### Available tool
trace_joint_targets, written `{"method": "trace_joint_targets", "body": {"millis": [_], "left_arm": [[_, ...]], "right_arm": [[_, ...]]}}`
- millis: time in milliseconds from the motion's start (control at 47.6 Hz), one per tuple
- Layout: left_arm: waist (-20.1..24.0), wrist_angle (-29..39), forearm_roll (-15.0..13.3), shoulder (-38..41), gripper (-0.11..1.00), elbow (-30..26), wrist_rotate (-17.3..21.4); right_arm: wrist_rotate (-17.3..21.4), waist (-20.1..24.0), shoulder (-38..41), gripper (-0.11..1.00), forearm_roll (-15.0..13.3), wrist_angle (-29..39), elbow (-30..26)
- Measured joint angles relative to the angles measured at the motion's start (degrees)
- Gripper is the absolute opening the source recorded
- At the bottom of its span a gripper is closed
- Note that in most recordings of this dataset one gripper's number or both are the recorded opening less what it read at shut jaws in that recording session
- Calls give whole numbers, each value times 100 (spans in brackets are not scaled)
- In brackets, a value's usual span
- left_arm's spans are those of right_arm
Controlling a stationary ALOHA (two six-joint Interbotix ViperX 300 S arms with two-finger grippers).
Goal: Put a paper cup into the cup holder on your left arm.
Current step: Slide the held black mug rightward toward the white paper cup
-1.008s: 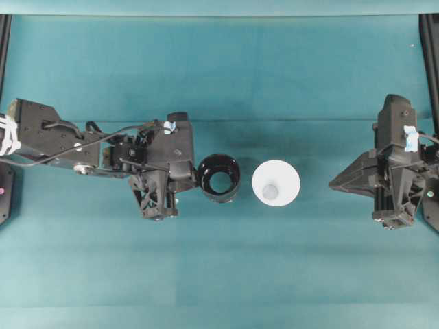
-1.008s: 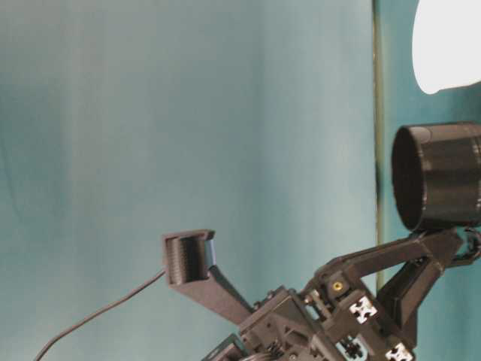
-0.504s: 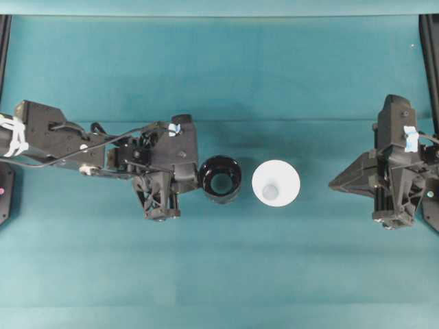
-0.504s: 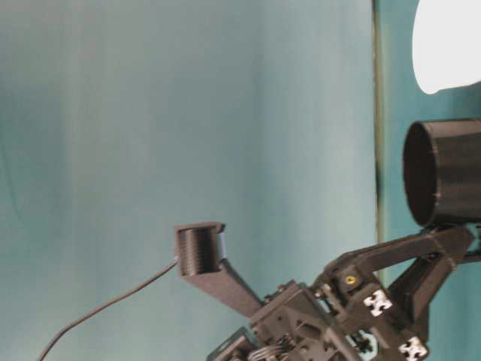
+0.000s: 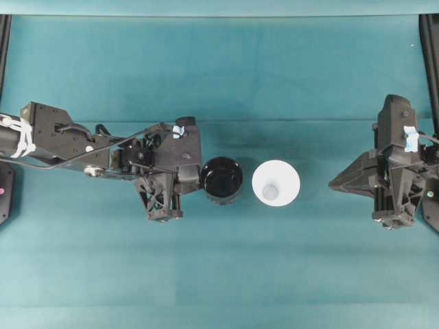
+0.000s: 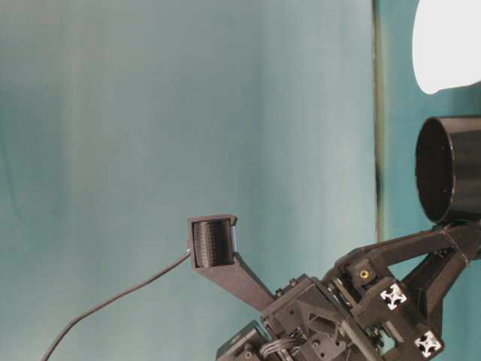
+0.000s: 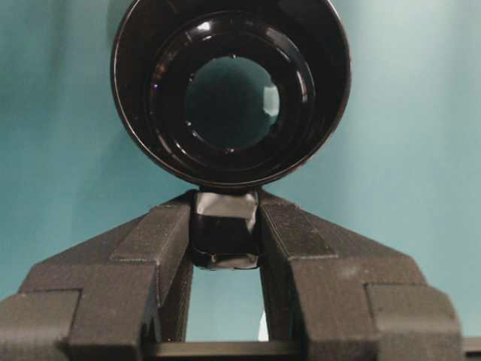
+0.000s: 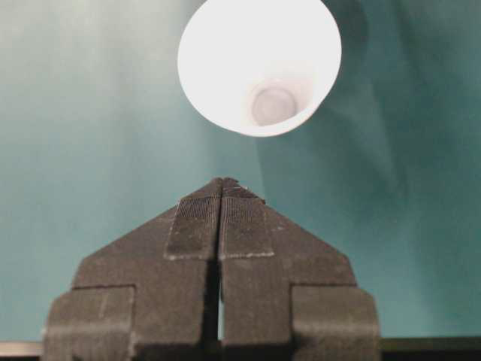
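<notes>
Cup holder [image 5: 221, 180] sat empty, grasped by left pincer [image 5: 197, 179]; paper cup [image 5: 275, 184] empty just right; right pincer [image 8: 222, 188] clenched on nothing.

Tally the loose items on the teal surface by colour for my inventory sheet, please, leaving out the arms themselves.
White: 1, the paper cup, standing upright on the cloth.
Black: 1, the cup holder, gripped by its tab in the left gripper.
Total: 2.
</notes>
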Motion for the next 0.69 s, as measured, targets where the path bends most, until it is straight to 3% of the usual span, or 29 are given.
{"method": "trace_joint_targets", "body": {"millis": [693], "left_arm": [[0,-62,0,176,29,-88,0]], "right_arm": [[9,0,9,-4,0,0,0]]}}
